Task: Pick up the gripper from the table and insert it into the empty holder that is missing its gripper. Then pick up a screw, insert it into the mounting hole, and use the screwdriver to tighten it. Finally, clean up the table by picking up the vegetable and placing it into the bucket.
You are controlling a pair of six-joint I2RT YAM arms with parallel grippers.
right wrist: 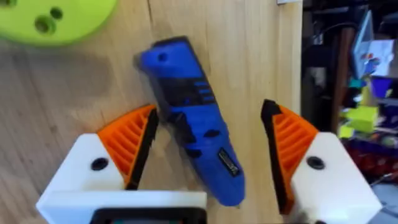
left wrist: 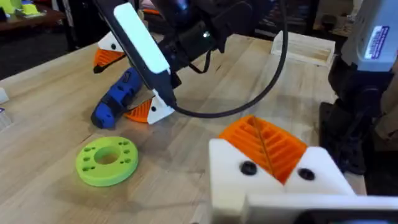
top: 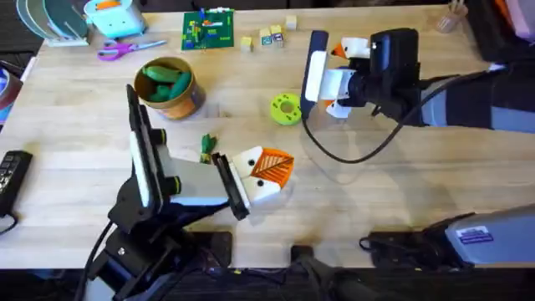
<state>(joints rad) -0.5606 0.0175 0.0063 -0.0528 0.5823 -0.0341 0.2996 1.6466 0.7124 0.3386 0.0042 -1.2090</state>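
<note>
The left gripper (top: 269,173) is lying low near the middle of the table, its orange pads (left wrist: 267,144) pressed together. The right arm is reaching in from the right side, and the right gripper (right wrist: 208,146) is hanging just above the tabletop with its fingers spread wide apart.

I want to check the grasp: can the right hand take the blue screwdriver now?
Probably yes. The right hand is open with the screwdriver lying on the table between its orange pads, and nothing blocks them from closing.
</note>
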